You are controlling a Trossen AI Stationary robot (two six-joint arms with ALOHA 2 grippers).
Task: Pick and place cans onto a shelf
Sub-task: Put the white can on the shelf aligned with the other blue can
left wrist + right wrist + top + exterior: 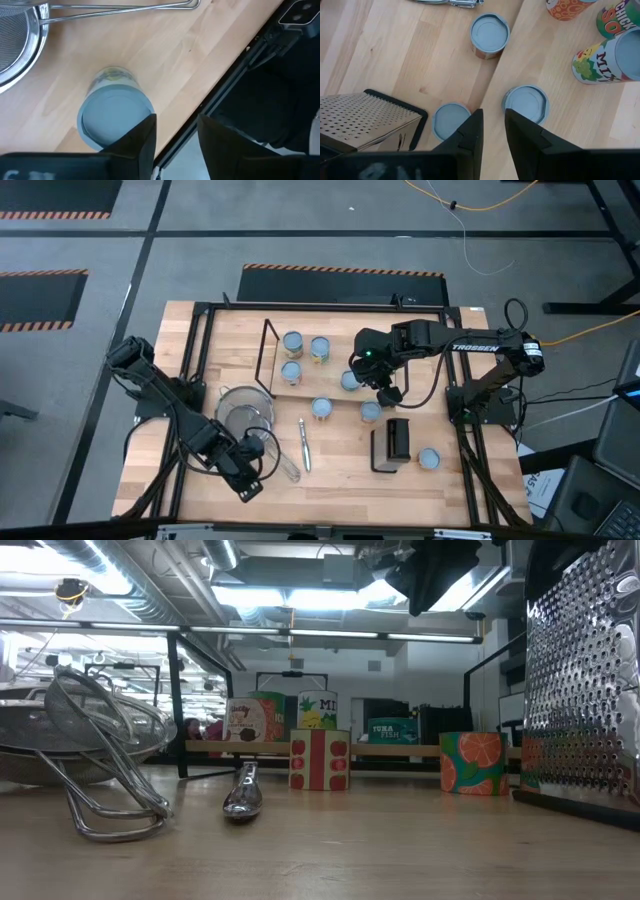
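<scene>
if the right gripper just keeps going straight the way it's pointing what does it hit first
Probably bare wood: the right gripper points down at the edge of the shelf, between two cans. Neither can sits squarely in line, though depth is unclear.

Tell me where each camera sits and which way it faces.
High: above, straight down on the table; both arms show.
Low: tabletop height, level past the strainer toward the shelf; an arm overhead.
Left wrist: looks down on a can; left gripper shows.
Right wrist: looks down on cans; right gripper shows.
Shared: grater, low and right wrist.
</scene>
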